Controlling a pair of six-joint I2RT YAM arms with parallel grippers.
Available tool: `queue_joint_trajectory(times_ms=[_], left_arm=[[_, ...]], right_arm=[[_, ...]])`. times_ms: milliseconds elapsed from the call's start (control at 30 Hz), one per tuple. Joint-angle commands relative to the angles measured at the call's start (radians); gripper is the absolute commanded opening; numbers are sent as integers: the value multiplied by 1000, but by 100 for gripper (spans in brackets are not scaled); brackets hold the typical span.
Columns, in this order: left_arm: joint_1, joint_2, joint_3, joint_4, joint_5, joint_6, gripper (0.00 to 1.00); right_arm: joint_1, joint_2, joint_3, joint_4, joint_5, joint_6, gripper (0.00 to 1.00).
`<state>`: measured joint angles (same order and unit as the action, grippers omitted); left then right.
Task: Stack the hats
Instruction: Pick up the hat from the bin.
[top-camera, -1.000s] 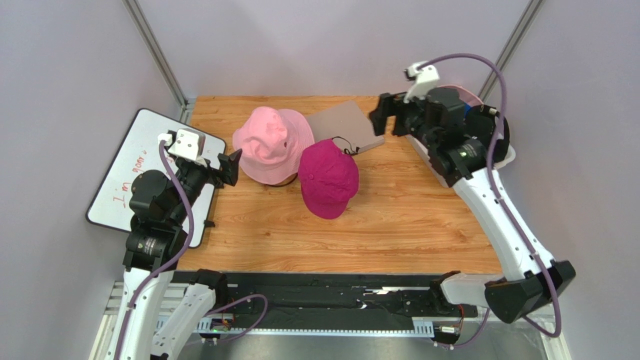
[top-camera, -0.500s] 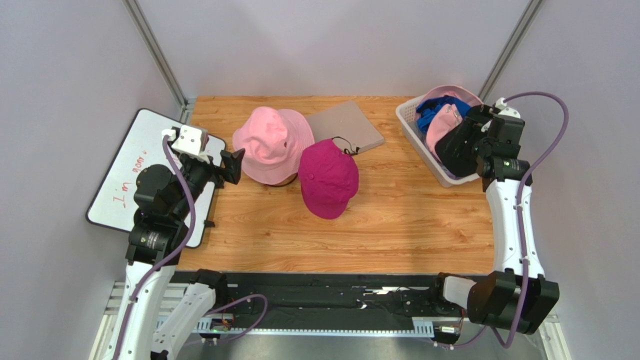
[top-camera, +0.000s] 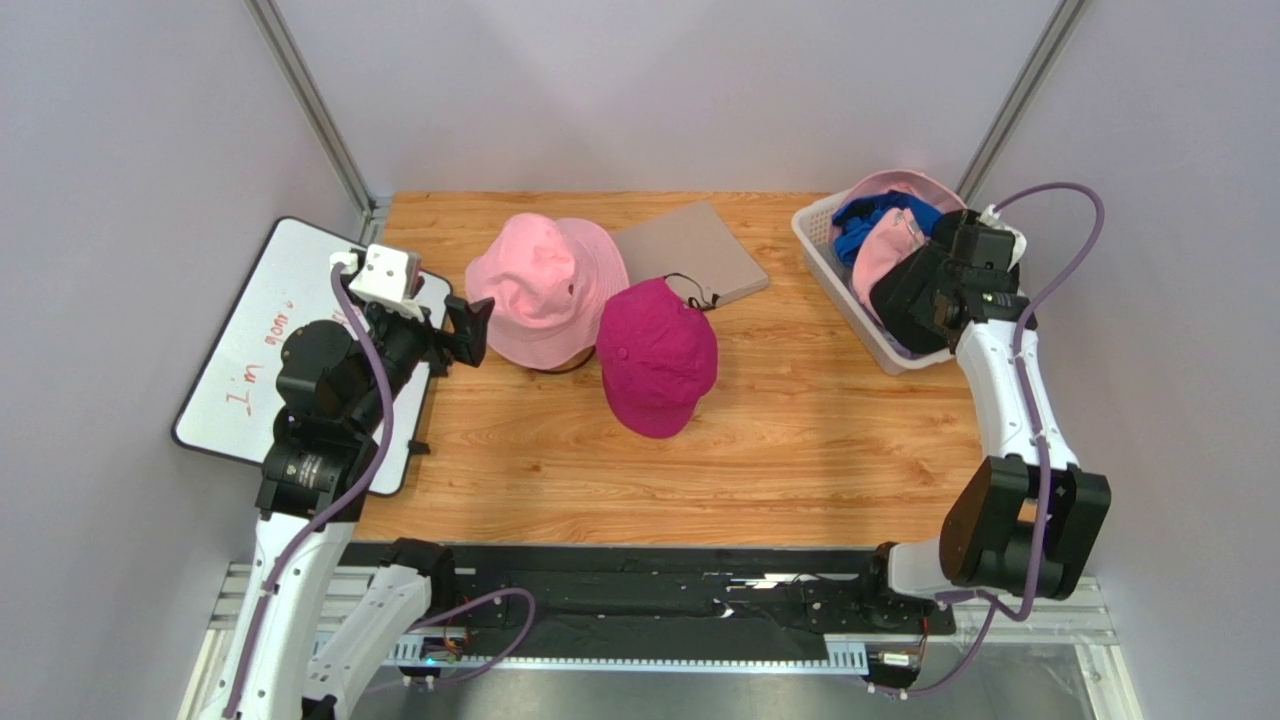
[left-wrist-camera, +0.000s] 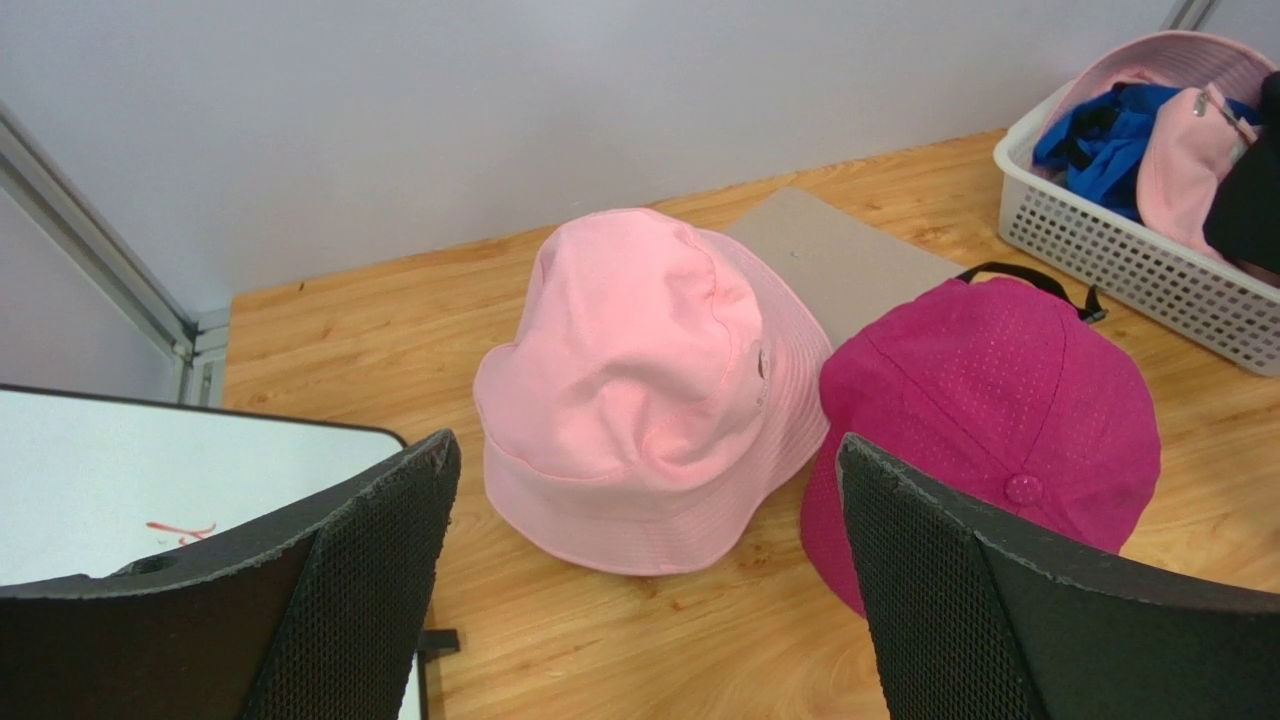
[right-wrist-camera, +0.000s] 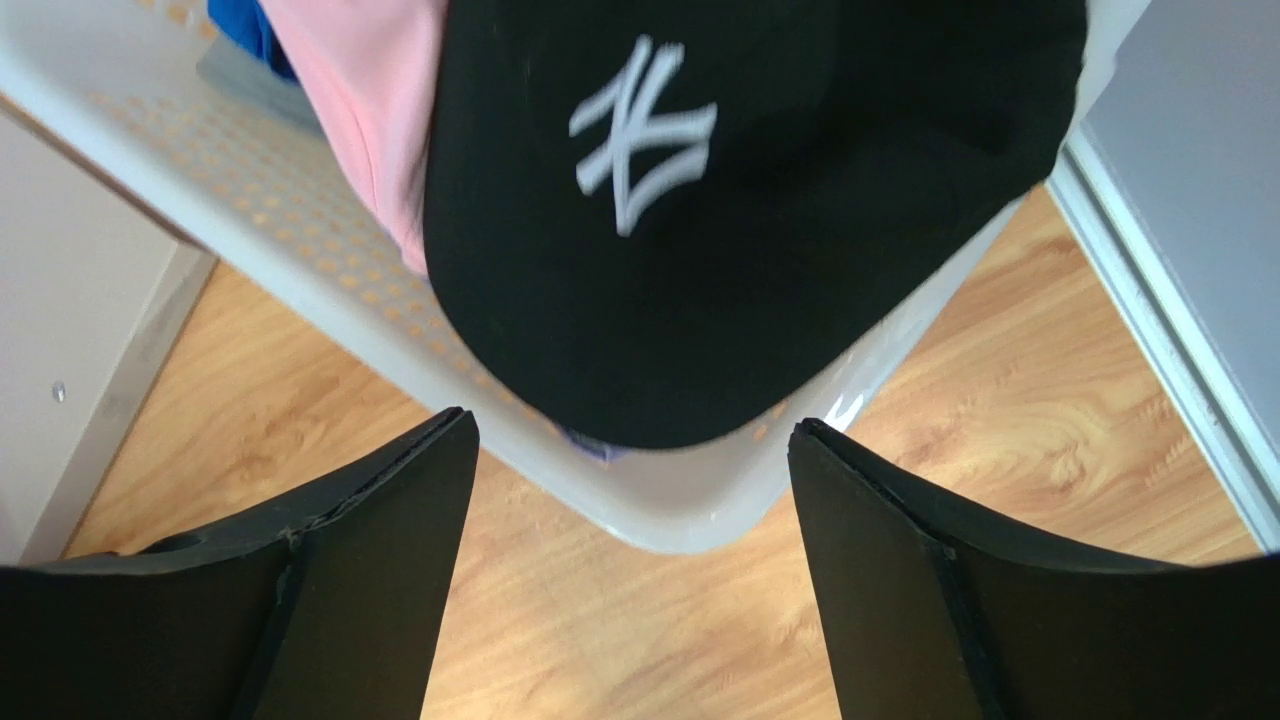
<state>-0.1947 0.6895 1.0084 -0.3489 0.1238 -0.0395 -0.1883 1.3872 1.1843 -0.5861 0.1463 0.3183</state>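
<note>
A pink bucket hat sits at the table's back middle. A magenta cap lies against its right side. My left gripper hangs open just left of the pink hat, holding nothing. A white mesh basket at the back right holds a blue hat, a pink hat and a black cap with a white logo. My right gripper hovers open over the basket's near corner, above the black cap.
A grey flat board lies behind the magenta cap. A whiteboard leans off the table's left edge under the left arm. Walls and metal posts close in the back and sides.
My right arm has swung from over the grey board to the basket at the right, its jaws narrowing a little. The left gripper has edged slightly toward the pink hat.
</note>
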Motion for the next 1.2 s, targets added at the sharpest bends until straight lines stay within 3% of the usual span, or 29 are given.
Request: queue_joint_trajectory(times_ms=[0,300,400,500,533,567,600,800,933,1167], left_arm=[[6,1,29,4,8,-14,99],[5,2,29,2,16,-14,99],[5,4,29,2,19,-16,99],[5,5,29,2,22,-16,99],[5,5,29,2,20,-14,99],[5,5,29,2,22,-16,99],[5,7,29,4,26,-17,99],[5,15,29,11,69,-28,97],[5,42,38,27,164,-48,95],[-49,116,38,129,339,-248,91]], right_arm=[[-2,70,127,91,102,31,81],[-25,334,343,71,171,27,76],[-34,374,371,77,168,27,71],[-42,392,383,74,165,18,47],[-46,391,386,74,138,15,15],[-53,392,391,69,128,10,3],[-54,383,396,69,124,1,0],[-62,303,472,5,150,-56,0],[-62,149,526,-35,84,-47,0],[38,-57,551,-52,-5,-21,0]])
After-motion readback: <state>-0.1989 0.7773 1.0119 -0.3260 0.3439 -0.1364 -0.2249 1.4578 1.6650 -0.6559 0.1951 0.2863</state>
